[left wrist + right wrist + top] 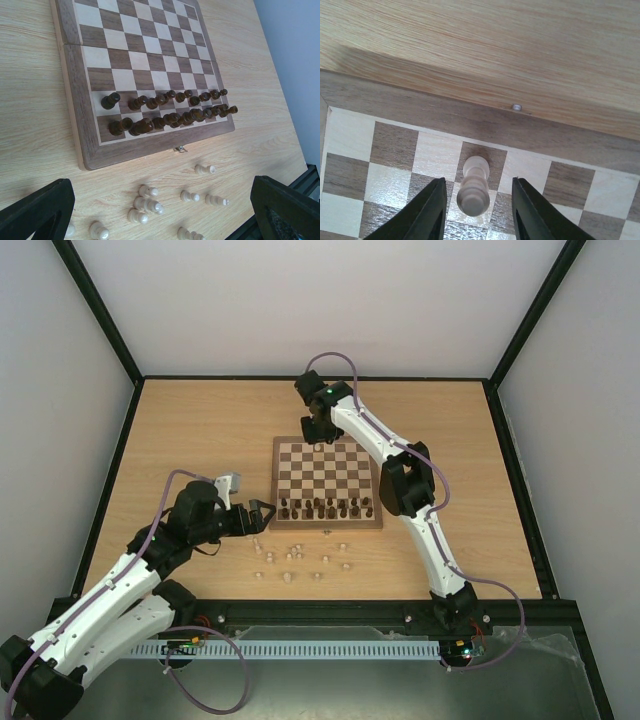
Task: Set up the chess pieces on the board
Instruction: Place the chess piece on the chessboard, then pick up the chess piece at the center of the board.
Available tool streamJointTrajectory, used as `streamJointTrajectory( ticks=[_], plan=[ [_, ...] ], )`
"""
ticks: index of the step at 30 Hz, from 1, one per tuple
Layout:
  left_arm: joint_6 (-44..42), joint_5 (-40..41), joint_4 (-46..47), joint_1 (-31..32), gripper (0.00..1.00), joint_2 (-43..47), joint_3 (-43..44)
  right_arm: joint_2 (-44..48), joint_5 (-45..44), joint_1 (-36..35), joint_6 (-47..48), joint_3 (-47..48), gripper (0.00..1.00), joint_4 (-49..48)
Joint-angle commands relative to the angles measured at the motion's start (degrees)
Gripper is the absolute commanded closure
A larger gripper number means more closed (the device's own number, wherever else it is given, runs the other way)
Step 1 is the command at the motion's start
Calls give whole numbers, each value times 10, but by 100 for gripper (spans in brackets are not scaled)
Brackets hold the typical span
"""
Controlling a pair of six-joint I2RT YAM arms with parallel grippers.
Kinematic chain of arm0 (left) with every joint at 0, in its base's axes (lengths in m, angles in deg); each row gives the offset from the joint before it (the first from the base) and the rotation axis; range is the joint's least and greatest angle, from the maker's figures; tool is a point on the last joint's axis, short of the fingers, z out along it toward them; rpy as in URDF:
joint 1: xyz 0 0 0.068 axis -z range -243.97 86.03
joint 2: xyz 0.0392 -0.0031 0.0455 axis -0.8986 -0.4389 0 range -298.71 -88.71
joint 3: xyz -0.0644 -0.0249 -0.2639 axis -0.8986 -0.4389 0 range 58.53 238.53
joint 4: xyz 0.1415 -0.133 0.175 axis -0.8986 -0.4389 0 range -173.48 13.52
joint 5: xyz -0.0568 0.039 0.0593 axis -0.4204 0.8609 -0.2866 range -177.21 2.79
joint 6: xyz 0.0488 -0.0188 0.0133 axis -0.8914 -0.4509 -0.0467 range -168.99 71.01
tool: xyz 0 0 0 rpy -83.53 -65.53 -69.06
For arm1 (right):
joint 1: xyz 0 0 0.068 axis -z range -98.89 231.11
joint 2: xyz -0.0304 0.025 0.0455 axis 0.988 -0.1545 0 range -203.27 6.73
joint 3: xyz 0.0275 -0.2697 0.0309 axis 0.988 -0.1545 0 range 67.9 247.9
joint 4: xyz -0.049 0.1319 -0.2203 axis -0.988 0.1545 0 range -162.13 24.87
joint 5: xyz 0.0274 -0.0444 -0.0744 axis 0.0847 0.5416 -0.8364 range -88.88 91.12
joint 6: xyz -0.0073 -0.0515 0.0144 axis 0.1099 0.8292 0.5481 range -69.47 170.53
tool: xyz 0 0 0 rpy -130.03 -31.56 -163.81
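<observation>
The board [330, 475] lies mid-table, with dark brown pieces [327, 507] filling its two near rows. My right gripper [318, 430] hangs over the far edge of the board [395, 145]. It [478, 200] is open, and a pale chess piece [474, 187] stands upright on a dark back-row square between its fingers [427, 215] with a gap on each side. Several pale chess pieces [295, 558] lie scattered on the table in front of the board. My left gripper [262, 517] hovers beside them, wide open [161, 200] and holding nothing, with the pale pieces [147, 205] below.
A small metal clasp [180, 149] sits on the board's near edge. The dark pieces [170, 112] stand close together in two rows. Black frame rails edge the wooden table [200, 440], with white walls beyond.
</observation>
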Motion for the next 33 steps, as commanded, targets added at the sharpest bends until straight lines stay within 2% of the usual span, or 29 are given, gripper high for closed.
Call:
streamJointTrajectory(
  ticks=[1,8,10,16,22,26,30,33],
  plan=[
    [-4,6,1,2,1,-4,17,23,5,2,-1,12,61,-15],
    [-4,15,-4,2,1,-7,24,96,-9,-7,-7,-23,54,-29],
    [-6,24,-13,2,1,-7,34,164,-33,-20,-12,-97,53,-51],
    [-6,38,-26,1,0,1,54,413,-44,-55,-67,-438,49,-159],
    [0,41,-30,1,1,9,49,576,-34,-133,-142,-725,50,-204],
    [3,47,-33,1,0,11,46,660,-62,-225,-222,-830,53,-180],
    [6,51,-33,1,1,14,41,743,-83,-303,-296,-887,60,-136],
    [7,51,-28,1,1,15,33,783,-67,-341,-312,-921,61,-136]
  ],
)
